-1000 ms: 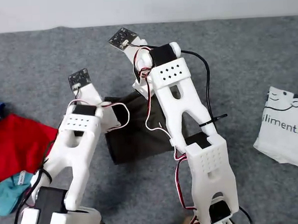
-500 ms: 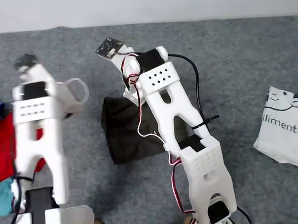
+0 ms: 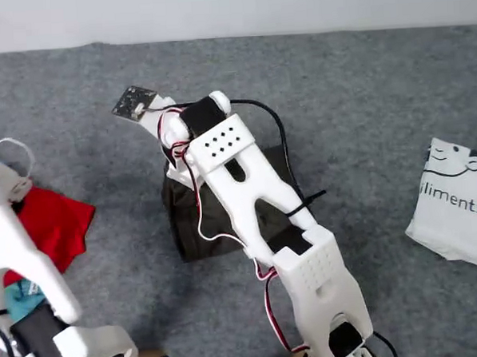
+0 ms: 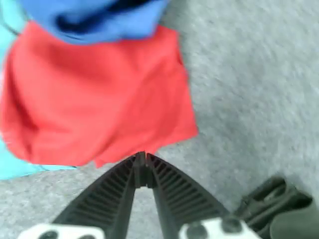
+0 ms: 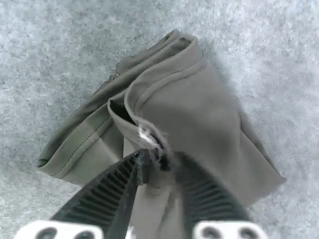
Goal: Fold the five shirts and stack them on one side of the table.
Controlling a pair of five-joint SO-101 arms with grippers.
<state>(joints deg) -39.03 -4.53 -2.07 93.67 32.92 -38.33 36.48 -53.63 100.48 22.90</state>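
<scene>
The right gripper point(image 5: 152, 162) has its fingers pinching a raised fold of the dark olive shirt point(image 5: 199, 109), close to that shirt's middle; the cloth bunches up between them while the remaining fabric lies loosely doubled on the grey desk point(image 3: 362, 100). From the high view this shirt point(image 3: 194, 221) sits near the desk's centre, partly covered by the right arm point(image 3: 256, 217), which stretches over it.

The left gripper point(image 4: 142, 164) has its fingers pressed together, tips meeting with nothing between them, just above the edge of the red shirt point(image 4: 94, 99). A blue shirt point(image 4: 94, 17) overlaps the red one's far edge, and a teal shirt point(image 4: 10, 167) peeks out along its side (these 3 lie crumpled in a heap at the left side of the desk).

Well apart, at the right edge of the desk, lies 1 folded white shirt point(image 3: 456, 207) with dark print.

Count: 5 shirts in all, namely 1 olive, 1 red, 1 blue, 1 teal, 1 white, and 2 arms.
</scene>
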